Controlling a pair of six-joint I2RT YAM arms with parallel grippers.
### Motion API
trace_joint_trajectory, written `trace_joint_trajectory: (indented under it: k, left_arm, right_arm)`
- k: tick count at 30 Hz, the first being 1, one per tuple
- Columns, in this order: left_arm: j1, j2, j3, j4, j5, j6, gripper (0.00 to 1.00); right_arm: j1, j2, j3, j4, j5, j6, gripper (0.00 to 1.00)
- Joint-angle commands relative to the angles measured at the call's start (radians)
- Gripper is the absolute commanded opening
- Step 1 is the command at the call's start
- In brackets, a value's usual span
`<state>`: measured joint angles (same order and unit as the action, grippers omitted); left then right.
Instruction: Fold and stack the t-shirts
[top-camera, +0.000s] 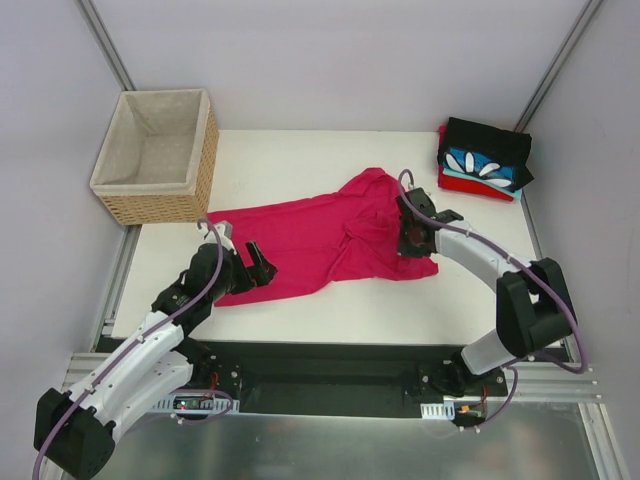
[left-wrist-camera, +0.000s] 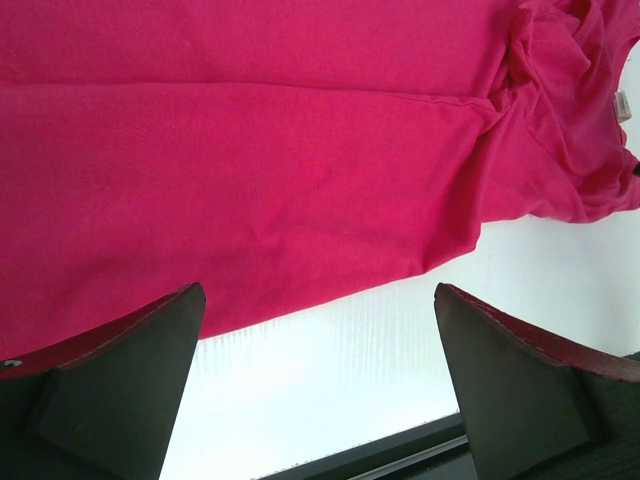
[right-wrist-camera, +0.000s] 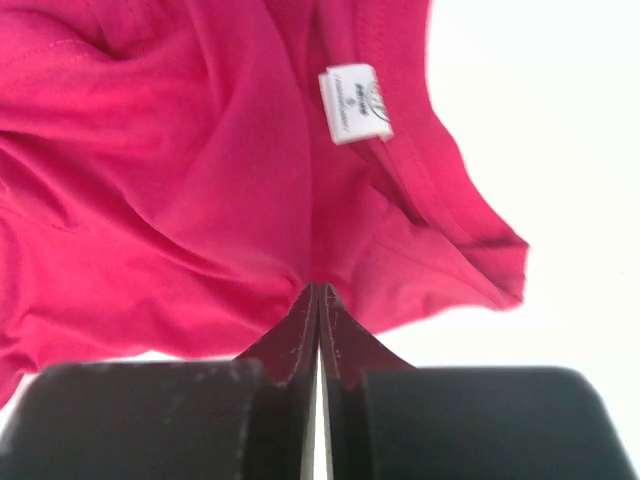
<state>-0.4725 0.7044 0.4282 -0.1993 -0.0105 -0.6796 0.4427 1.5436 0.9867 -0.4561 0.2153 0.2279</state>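
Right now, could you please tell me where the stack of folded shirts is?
In the overhead view, the stack of folded shirts sits at the far right corner of the table, beyond the pink shirt and across from the wicker basket.

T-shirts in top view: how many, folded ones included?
4. The magenta-pink shirt lies spread mid-view; three sit folded and stacked far right: black shirt on top, light-blue shirt beneath, red shirt lowest. Others may hide inside.

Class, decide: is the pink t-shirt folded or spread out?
Spread out, not folded: the pink t-shirt lies stretched across the table, bunched at the collar end.
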Motion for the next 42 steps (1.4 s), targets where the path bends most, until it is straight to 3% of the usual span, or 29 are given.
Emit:
trace_joint_trajectory:
  k: [1,14,23,31,42]
  left_arm:
    - [-0.011,0.007,0.034,-0.011,-0.025,0.028,1.0]
    - [-0.009,-0.003,0.035,-0.017,-0.031,0.041,0.99]
    - [-0.009,-0.017,0.044,-0.035,-0.032,0.046,0.99]
    - [-0.009,-0.008,0.037,-0.037,-0.034,0.051,0.99]
    - [-0.009,-0.011,0.035,-0.038,-0.042,0.052,0.99]
  right_arm:
    - [0.017,-0.106,0.035,-0.128,0.07,0.016,0.01]
    - [0.013,-0.01,-0.031,-0.086,0.13,0.037,0.01]
    - [-0.1,0.164,0.009,-0.035,0.085,0.042,0.0]
    - [-0.196,0.136,-0.009,-0.09,0.09,0.034,0.0]
    - [-0.213,-0.048,-0.141,-0.197,0.127,0.063,0.0]
